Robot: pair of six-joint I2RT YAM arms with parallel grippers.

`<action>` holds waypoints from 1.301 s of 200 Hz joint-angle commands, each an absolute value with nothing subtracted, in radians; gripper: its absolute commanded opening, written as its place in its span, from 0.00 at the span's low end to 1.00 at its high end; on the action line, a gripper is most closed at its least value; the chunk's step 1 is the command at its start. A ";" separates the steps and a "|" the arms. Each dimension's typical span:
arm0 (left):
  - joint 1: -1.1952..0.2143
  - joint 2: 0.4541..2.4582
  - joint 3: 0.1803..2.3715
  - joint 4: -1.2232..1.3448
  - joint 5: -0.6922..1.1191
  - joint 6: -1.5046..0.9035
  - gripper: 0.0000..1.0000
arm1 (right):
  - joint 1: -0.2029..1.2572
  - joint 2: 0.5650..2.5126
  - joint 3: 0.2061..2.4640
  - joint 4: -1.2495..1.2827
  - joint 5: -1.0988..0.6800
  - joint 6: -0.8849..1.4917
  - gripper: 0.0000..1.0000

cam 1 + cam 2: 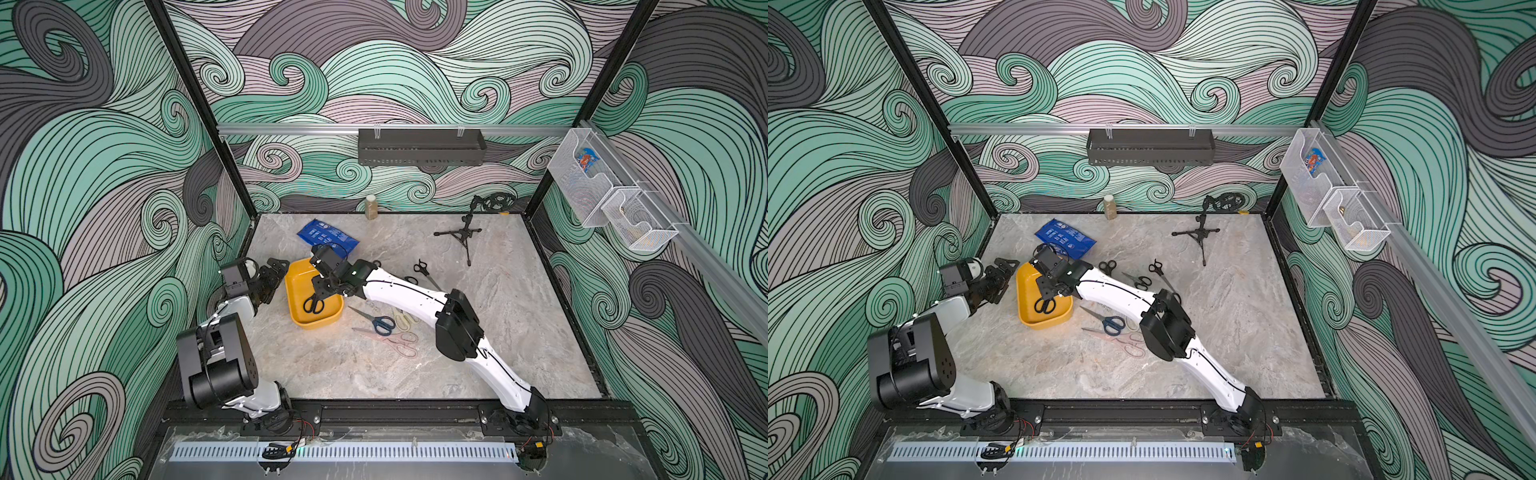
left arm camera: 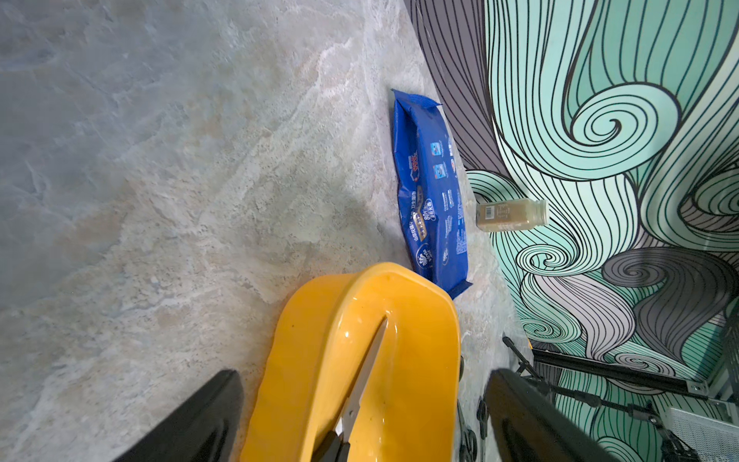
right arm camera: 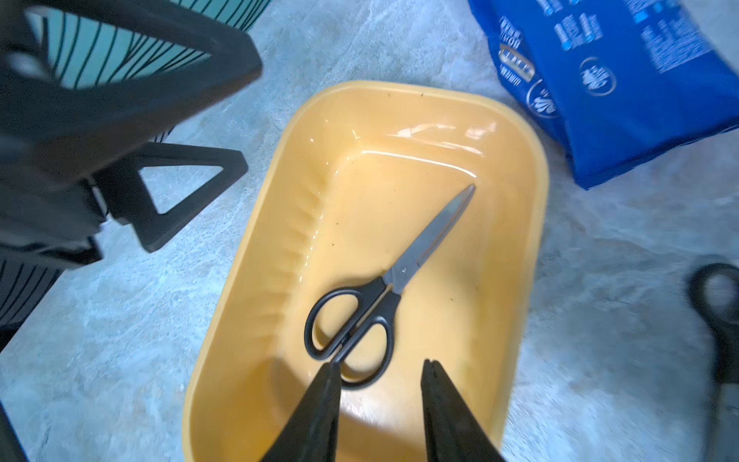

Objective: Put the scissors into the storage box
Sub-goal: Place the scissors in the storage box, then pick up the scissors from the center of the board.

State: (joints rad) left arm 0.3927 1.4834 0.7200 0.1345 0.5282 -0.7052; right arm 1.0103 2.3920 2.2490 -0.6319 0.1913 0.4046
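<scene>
Both grippers are at the storage box (image 3: 538,208), a mustard-yellow tub with no markings. Left gripper (image 2: 364,376): fingers spread wide, nothing held. The box's end shows between them in the left wrist view, but I can't tell if they touch it.

Black-handled scissors (image 3: 394,276) lie flat on the box floor, blades shut, long axis roughly along the box's length. Handles sit right at the right fingertips; tips point away from them toward the blue pack (image 3: 624,88).

Right gripper (image 3: 382,364): fingers a narrow gap apart, gripping nothing, over the handle loops.

Pack print is white Chinese text, a round logo and an "80"; the rest is too small to read. Bottle (image 2: 512,215) past the pack has a barcode label, unreadable.

Behind the right fingers, along that forearm: blue-handled scissors (image 1: 380,324), pink pair (image 1: 399,343), cream shears (image 1: 405,318), slim black pair (image 1: 423,269).

Tabletop (image 1: 519,332) is a grey-beige marble look; the walls carry a green-grey swirl print.
</scene>
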 commanded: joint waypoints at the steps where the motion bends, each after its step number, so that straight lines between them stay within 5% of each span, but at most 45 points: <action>1: 0.341 1.480 0.798 0.077 0.526 -0.634 0.98 | 0.987 2.274 2.161 -0.628 0.242 0.298 0.39; 91: 0.045 1.474 0.966 -0.147 0.403 -0.489 0.99 | 0.792 2.077 1.793 -0.620 0.212 0.250 0.47; 260: -0.005 1.401 0.857 -0.134 0.331 -0.449 0.98 | 0.632 2.448 2.107 -0.622 0.160 0.254 0.46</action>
